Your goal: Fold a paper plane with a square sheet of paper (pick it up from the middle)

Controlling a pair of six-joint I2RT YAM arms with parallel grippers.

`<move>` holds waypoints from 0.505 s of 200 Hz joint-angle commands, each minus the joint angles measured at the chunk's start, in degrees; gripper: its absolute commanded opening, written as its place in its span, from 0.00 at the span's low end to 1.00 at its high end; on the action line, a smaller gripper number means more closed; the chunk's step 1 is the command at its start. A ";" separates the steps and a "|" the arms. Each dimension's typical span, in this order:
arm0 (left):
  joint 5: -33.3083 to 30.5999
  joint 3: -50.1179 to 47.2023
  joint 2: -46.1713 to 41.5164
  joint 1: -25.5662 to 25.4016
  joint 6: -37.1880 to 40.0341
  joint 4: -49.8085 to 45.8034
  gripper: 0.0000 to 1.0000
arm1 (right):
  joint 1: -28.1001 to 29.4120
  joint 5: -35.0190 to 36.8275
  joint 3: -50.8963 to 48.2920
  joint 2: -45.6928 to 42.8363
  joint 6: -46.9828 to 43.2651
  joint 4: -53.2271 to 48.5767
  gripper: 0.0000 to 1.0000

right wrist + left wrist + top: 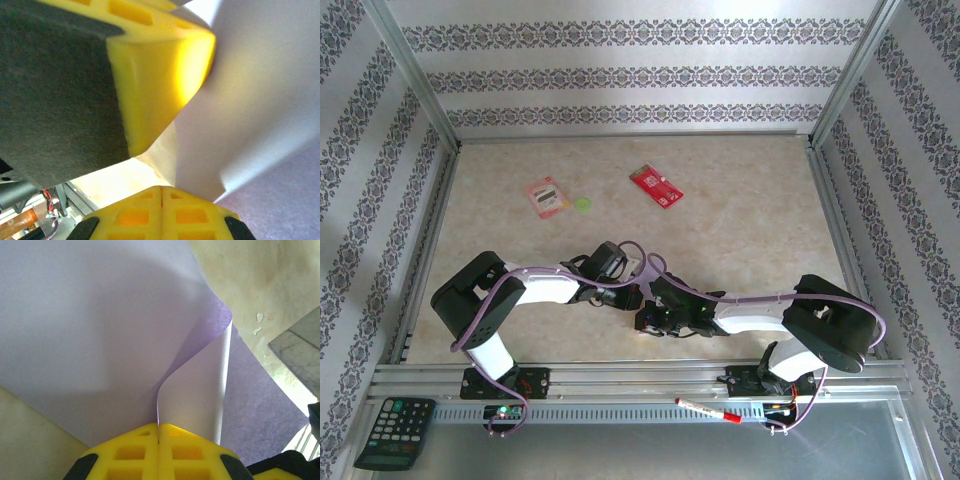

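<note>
I'm looking down into a cell walled on three sides: the back wall (640,70), left wall (360,160) and right wall (920,180) all carry pale wallpaper with dark ornamental bands. Aluminium posts (412,75) frame the upper corners. The tabletop (750,230) is beige and marbled, evenly lit with soft shadows. A slotted metal rail (640,378) crosses the bottom of the frame

Overhead view bright and even, tabletop (750,240) washed pale, only faint shadows toward its near edge; left wrist view blows out white at lower right; sheet (75,315) glows, folds shaded; yellow fingers (130,215) soft, out of focus.
</note>
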 commanded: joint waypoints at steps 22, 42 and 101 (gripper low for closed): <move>-6.49 -1.64 4.11 -0.81 0.88 -7.78 0.00 | 0.54 1.25 -1.34 0.52 0.48 -0.65 0.04; -6.47 -1.69 4.24 -0.81 0.89 -7.73 0.00 | 0.55 1.06 -1.48 0.84 0.26 -0.69 0.04; -6.71 -1.56 4.12 -0.81 1.09 -8.00 0.00 | 0.58 0.10 -2.69 0.75 -0.14 -1.23 0.04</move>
